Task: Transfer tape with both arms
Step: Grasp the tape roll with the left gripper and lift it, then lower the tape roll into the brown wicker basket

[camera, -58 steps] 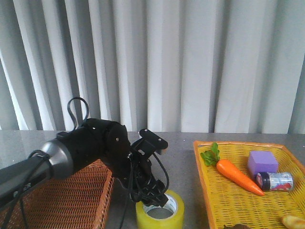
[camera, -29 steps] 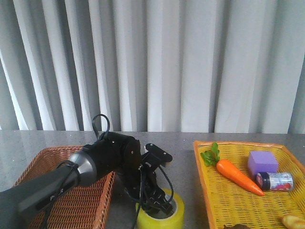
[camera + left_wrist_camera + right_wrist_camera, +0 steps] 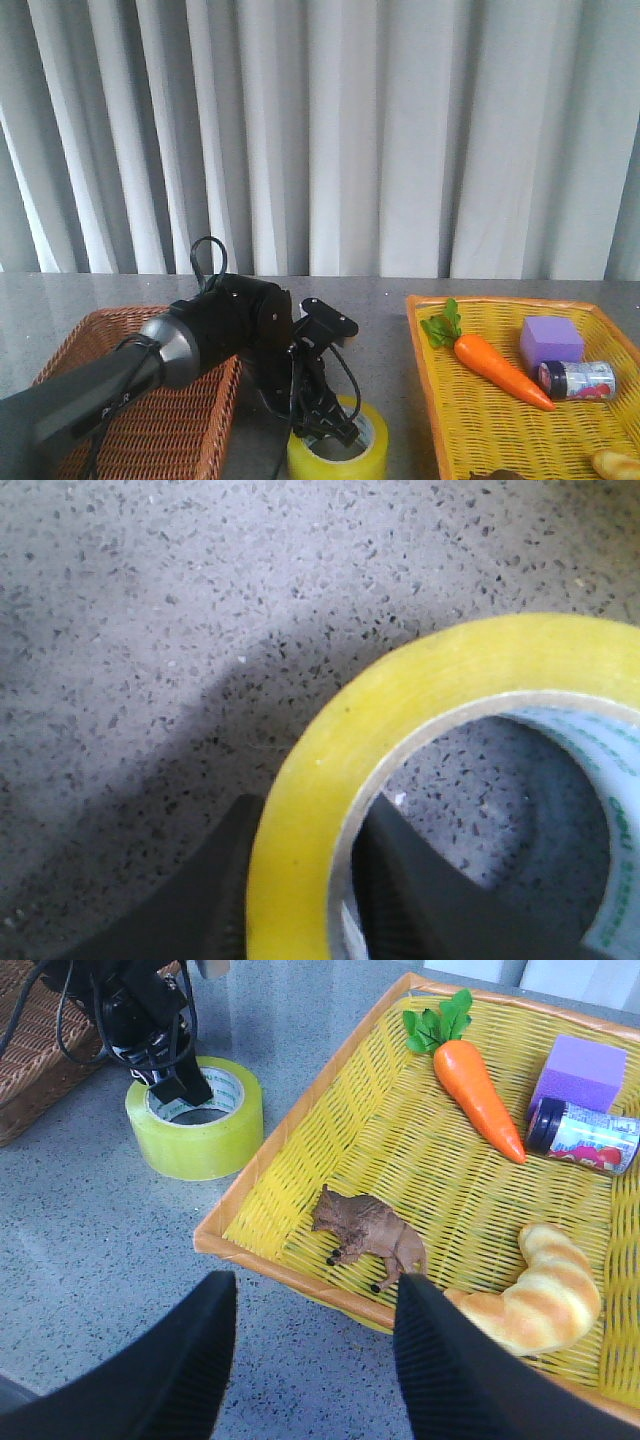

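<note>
grey speckled table (image 3: pixel 90 1250): left of the tape (image 3: pixel 337 452) sits a brown basket (image 3: pixel 150 420); my left gripper (image 3: pixel 335 430) straddles the tape's wall, one finger inside. right of it, yellow tray (image 3: pixel 300 1150); my right gripper (image 3: pixel 310 1360) hangs open.

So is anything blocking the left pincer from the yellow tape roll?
Nothing visible does. The left pincer already straddles the wall of the translucent yellow tape roll, one finger outside, the other inside the core.

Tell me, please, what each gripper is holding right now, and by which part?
The left gripper straddles the wall of the yellow translucent packing-tape roll, one finger inside the core; a firm clamp cannot be confirmed. The right gripper is open, holding nothing.
</note>
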